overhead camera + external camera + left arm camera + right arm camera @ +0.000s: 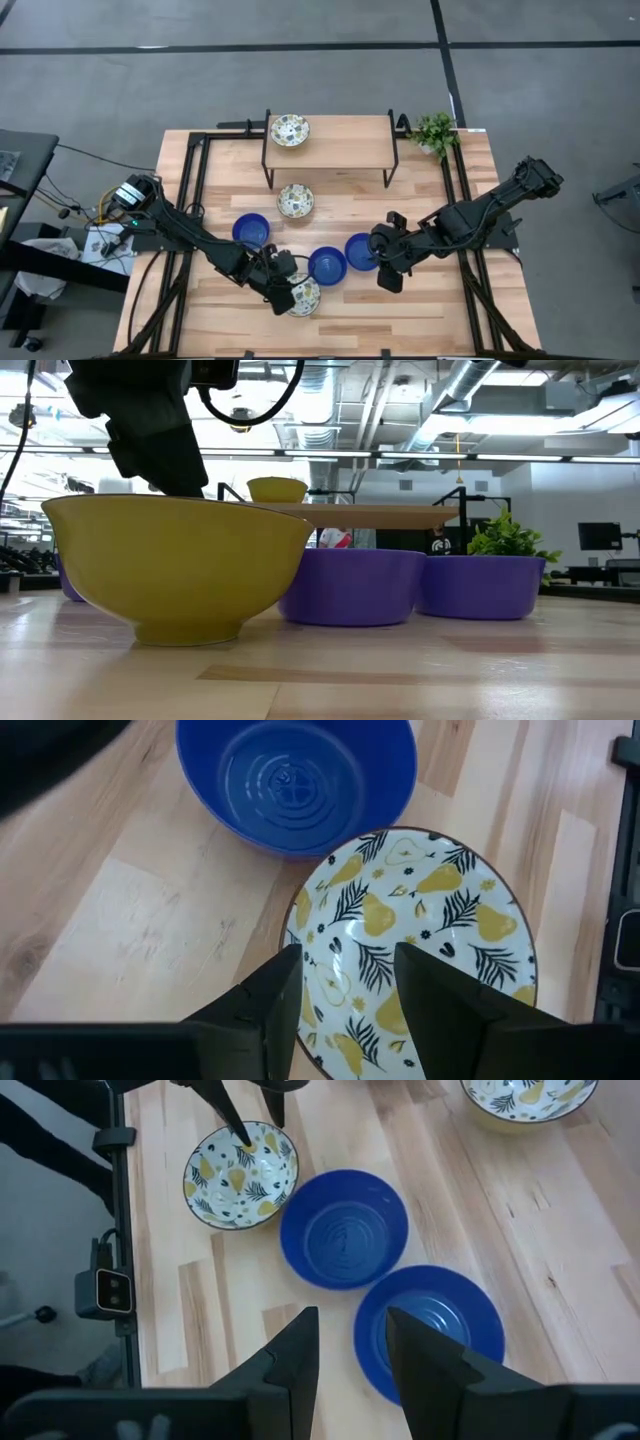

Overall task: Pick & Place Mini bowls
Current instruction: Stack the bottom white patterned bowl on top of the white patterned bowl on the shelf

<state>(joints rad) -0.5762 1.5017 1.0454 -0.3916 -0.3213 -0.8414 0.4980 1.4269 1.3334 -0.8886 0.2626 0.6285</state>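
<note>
My left pincer [290,293] hangs right over the patterned bowl [303,295] at the front edge of the counter [420,310], its fingers [265,1010] spread and straddling the near rim, one inside the bowl and one outside. Nothing is gripped yet. My right pincer [388,275] hovers open as well, empty, just beside the right-hand blue bowl [361,251].

The bowls lie like this: three blue ones in an arc across the middle, the middle blue bowl [327,265] just beside the patterned bowl I am over, the left blue bowl [250,231] farther back; a second patterned bowl [295,200] sits in front of the small shelf [330,150], and a third patterned bowl [289,130] already rests on top of it.

My worries from here, as I judge them. The rim is thin, glossy and curved, so a pinch on it could slip and the bowl could tip or spin out as I lift. This bowl sits close to the front edge, so a nudge from the outer finger could push it off. The blue neighbour is so near that a tilted lift may knock it. My two arms work close together; swinging towards the shelf risks brushing the right arm or the plant [434,131]
</note>
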